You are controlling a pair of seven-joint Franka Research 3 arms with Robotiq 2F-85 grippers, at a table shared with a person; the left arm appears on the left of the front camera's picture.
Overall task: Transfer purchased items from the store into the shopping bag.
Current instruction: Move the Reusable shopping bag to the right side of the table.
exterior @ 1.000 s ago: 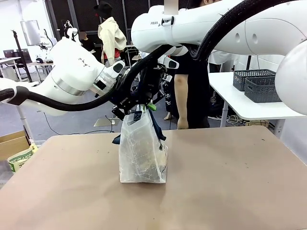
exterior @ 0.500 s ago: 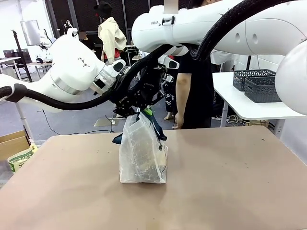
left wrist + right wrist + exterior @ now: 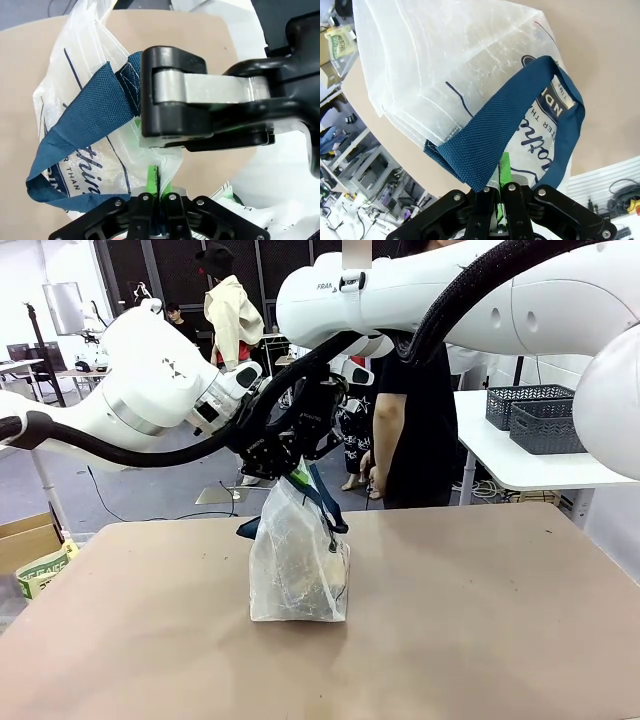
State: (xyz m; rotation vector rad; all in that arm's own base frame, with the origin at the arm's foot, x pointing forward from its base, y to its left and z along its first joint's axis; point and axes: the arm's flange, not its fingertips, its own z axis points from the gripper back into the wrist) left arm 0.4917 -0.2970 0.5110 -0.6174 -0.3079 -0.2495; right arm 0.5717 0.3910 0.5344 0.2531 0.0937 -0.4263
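Two claws are pressed together on the top of the shopping bag (image 3: pixel 298 565), which stands upright on the tan bench (image 3: pixel 480 630), a little left of its middle. In the left wrist view, the left claw (image 3: pixel 159 176) is seen with its green pads closed flat on a fold of the bag's clear plastic rim. The right claw (image 3: pixel 500 175) is clamped where a navy strap handle (image 3: pixel 505 125) runs down between its fingers, and thin plastic is caught there with it. In the front view both claws are seen close together just above the bag's mouth, and the top of the bag is drawn up into a narrow peak.

The bag is made of translucent, crinkled plastic and is wider at the base than at the gathered top. Its strap handles are of coarse woven dark navy webbing, and a slack loop hangs at either side of the peak. Navy lettering and a thin navy line are printed on the plastic, but the words cannot be read whole. A pale yellowish shape shows dimly through the lower half, and what it is cannot be told.
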